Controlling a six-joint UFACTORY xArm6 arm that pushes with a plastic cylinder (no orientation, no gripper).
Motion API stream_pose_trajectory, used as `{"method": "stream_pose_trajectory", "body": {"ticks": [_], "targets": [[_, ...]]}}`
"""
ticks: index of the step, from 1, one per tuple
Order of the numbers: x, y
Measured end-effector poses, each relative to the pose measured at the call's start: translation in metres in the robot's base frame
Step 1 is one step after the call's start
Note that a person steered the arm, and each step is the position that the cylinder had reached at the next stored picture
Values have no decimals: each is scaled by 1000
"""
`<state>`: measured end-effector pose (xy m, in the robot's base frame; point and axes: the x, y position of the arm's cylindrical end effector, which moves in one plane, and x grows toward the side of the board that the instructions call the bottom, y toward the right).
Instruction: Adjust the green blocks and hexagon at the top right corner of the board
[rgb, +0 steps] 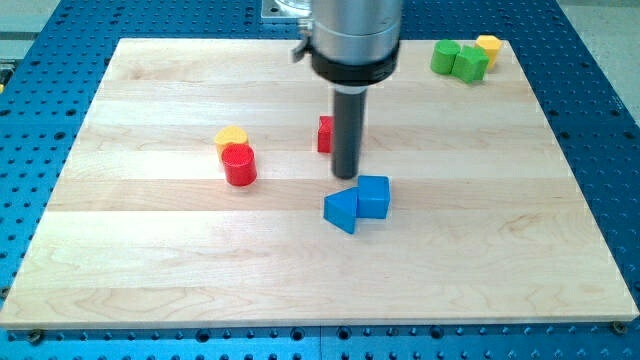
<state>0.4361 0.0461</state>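
Two green blocks sit at the view's top right corner of the board: a rounded one (445, 56) and a more angular one (471, 64) touching it. A yellow hexagon (488, 48) sits just behind the angular green block, touching it. My tip (345, 174) is near the middle of the board, far to the left and below that group. It stands just above the blue blocks and just right of a red block.
A blue cube (373, 196) and a blue triangular block (341, 210) touch just below my tip. A red block (325, 134) is partly hidden behind the rod. A red cylinder (239, 164) and a yellow block (231, 138) sit at the left.
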Motion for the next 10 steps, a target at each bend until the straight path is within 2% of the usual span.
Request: {"method": "stream_pose_trajectory", "body": {"ticks": [1, 2, 3, 9, 10], "targets": [[-12, 37], [-26, 113], [-62, 154], [-174, 182], [-164, 175]]}}
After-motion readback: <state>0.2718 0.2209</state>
